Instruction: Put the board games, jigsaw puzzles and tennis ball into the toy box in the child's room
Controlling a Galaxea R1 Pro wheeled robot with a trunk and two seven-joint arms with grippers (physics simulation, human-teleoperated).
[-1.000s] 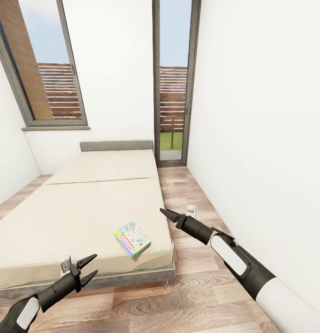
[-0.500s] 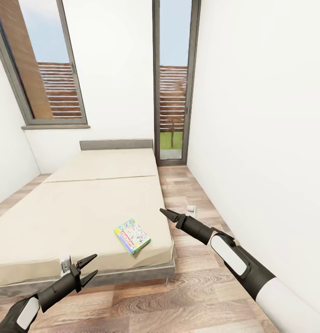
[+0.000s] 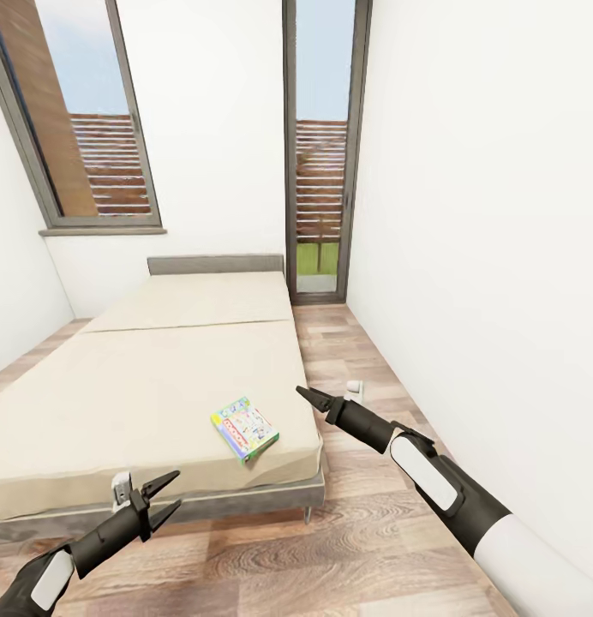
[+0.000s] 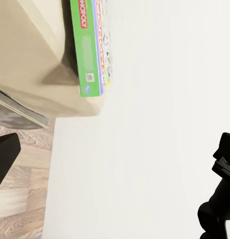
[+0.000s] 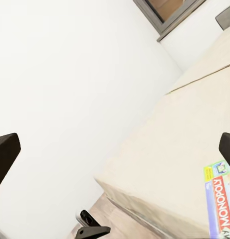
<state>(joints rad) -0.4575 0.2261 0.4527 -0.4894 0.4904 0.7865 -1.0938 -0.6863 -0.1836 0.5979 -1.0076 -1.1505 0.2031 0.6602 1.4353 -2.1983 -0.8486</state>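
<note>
One board game, the green-and-white Monopoly box (image 3: 245,433), lies flat on the beige bed (image 3: 159,377) near its foot-end right corner. The left wrist view catches the box (image 4: 92,50) edge-on, and the right wrist view shows its red banner (image 5: 222,204). My left gripper (image 3: 176,488) hovers open in front of the bed's foot, left of and below the box. My right gripper (image 3: 300,392) hangs beside the bed's right edge, just right of the box, its fingers (image 5: 6,154) spread wide. Both hold nothing. The table and toy box are out of view.
A narrow strip of wood floor (image 3: 365,514) runs between the bed and the white wall (image 3: 485,257) on the right. A small white part of my right gripper shows against that floor. Windows (image 3: 318,154) stand behind the grey headboard (image 3: 215,265).
The whole picture has shifted slightly: bed and box sit a little higher and farther in view, so the camera moved. Both arms keep their pose.
</note>
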